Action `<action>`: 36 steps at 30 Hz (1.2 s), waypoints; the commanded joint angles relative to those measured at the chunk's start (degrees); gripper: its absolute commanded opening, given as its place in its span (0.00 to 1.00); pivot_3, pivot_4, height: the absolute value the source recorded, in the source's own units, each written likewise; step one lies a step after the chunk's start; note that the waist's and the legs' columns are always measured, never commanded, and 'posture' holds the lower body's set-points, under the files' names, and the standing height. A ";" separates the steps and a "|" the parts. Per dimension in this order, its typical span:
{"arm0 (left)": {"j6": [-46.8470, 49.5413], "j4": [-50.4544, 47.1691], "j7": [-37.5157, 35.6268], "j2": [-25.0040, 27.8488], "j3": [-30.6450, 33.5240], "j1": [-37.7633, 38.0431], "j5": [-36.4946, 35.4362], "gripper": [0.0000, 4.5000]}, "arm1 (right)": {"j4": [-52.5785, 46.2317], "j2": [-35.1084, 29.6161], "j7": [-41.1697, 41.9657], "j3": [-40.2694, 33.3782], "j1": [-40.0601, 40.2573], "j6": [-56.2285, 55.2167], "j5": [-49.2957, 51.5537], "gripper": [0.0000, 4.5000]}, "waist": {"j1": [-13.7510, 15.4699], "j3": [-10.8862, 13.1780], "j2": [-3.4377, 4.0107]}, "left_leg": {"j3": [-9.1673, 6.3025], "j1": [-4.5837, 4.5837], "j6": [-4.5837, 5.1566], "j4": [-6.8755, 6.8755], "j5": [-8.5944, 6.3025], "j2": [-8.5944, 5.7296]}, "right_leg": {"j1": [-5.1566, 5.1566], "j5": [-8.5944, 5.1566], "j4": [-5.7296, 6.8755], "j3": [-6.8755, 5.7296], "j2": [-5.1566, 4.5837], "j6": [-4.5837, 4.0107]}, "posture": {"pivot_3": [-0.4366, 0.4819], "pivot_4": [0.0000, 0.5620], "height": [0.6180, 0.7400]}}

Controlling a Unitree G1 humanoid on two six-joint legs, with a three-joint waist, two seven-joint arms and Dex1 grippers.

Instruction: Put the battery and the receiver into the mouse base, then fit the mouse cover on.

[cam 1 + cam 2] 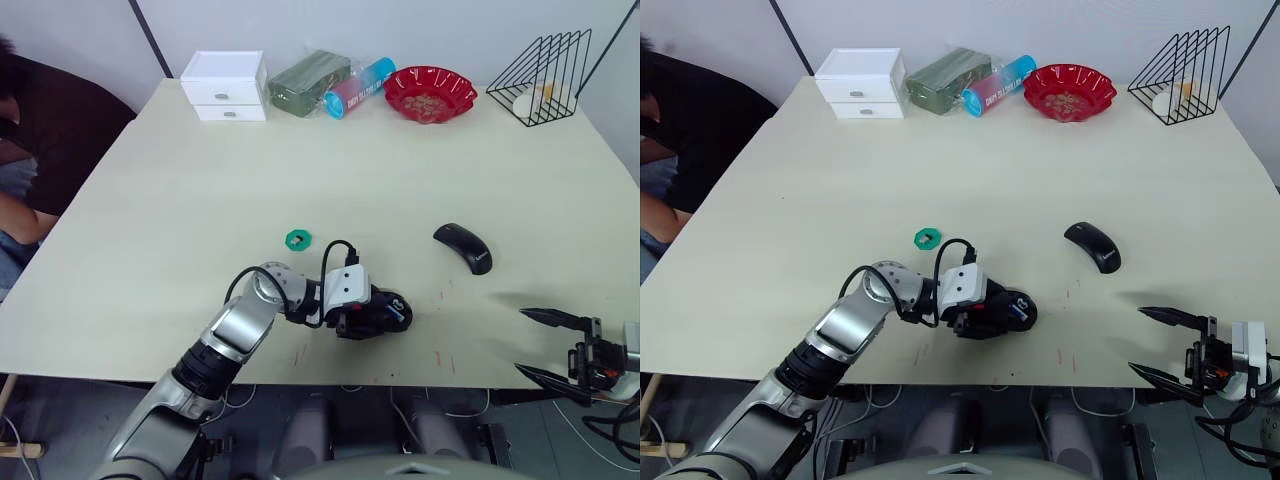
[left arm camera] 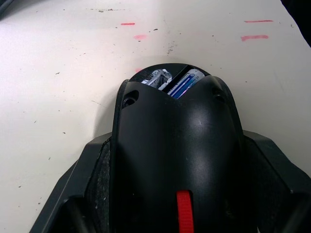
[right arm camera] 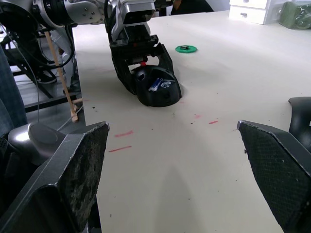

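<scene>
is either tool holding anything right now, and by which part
The left tool grips the mouse base by its two sides, near the front end. The right tool is open and holds nothing.

Green disc [image 1: 298,239], red bowl [image 1: 430,93], drawers [image 1: 224,85]

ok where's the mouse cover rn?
In the head views the mouse cover lies alone on the table, right of centre, between the held mouse base and the open right gripper.

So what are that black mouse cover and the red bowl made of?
The mouse cover looks like smooth molded plastic with a slight sheen along its curved top. The red bowl looks like glossy, perhaps translucent plastic, with bright highlights on its scalloped rim; glass cannot be ruled out.
</scene>
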 commanded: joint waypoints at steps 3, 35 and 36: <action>0.26 -0.55 -0.46 -0.64 -0.53 -0.46 -0.74 0.99 | 0.20 0.16 0.45 -1.06 0.03 -1.76 0.51 1.00 | -0.01 0.02 0.04 | 0.01 0.00 0.00 0.00 0.00 0.00 | 0.00 0.00 0.00 0.01 0.00 0.00 | 0.48 0.27 1.00; 4.54 -9.66 5.19 2.73 18.63 4.90 -17.89 0.99 | 0.09 2.25 -1.02 -0.90 -2.11 -1.64 1.82 1.00 | -0.12 0.22 0.26 | 0.00 0.02 0.00 0.00 0.00 0.02 | -0.01 0.01 0.06 0.00 0.00 0.01 | 0.48 0.27 1.00; 5.15 -10.19 6.39 2.88 19.98 5.76 -18.38 0.99 | 0.17 2.40 -1.14 -1.02 -2.34 -1.54 2.00 1.00 | -0.18 0.23 0.26 | 0.01 0.02 0.00 0.01 0.00 0.02 | -0.01 0.01 0.06 0.01 -0.01 0.01 | 0.48 0.27 1.00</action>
